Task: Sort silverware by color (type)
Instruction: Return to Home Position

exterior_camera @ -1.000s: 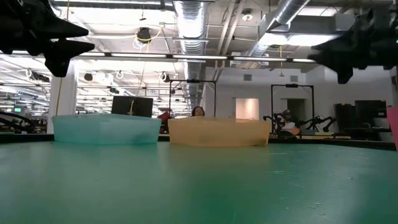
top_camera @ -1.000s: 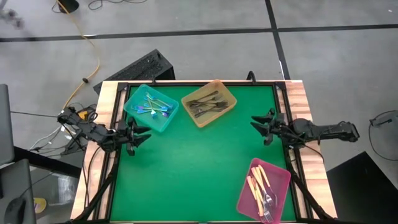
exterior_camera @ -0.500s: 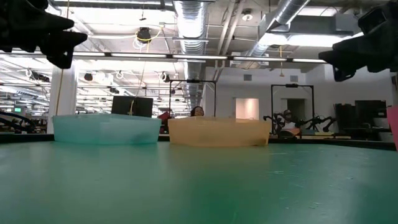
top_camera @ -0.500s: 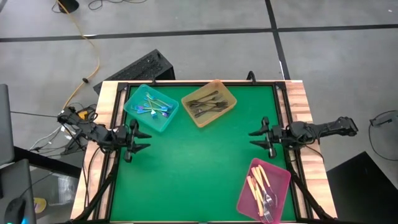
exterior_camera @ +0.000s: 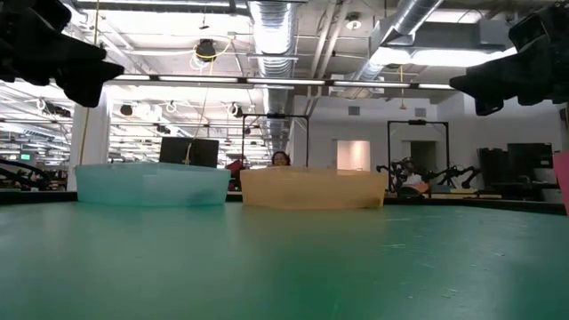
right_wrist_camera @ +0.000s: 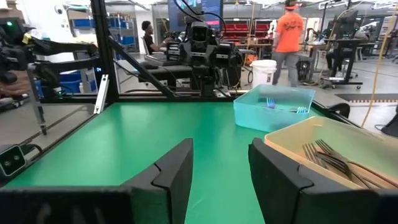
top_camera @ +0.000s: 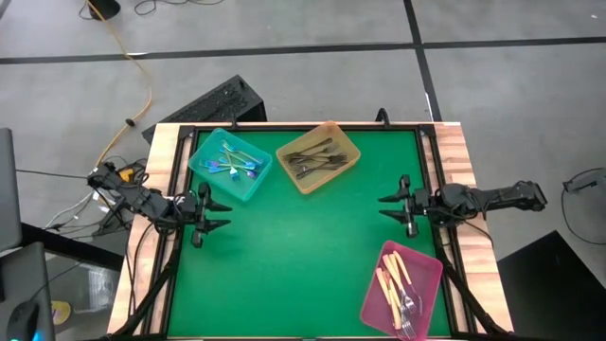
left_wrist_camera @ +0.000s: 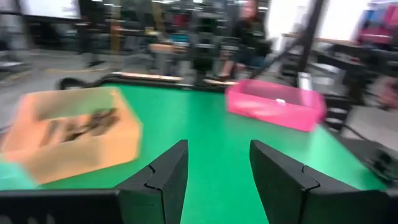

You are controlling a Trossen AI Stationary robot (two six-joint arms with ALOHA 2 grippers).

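Nothing is seen loose on the green worktop (top_camera: 303,246): the silverware is already binned. The left pincer (top_camera: 223,215) is held partly open and empty, just beside the teal bin (top_camera: 204,148). The right pincer (top_camera: 383,206) is likewise partly open and empty, near the pink bin (top_camera: 426,275).

Trouble, if any, would be expected from the arms. A bin corner could be clipped by a low swing of either pincer. The light plastic would be shoved or tipped, and sorted pieces spilled back onto the worktop.

The blue forks (top_camera: 234,162) are heaped crosswise in the teal bin, with no single axis to be read. The dark forks (top_camera: 317,158) are laid roughly parallel along the diagonal of the amber bin (top_camera: 347,140); which end carries the tines cannot be told from above. The cream forks (top_camera: 391,277) are lined along the pink bin's length. Their pale handles are turned toward the worktop's middle and their metal ends toward the outer corner.
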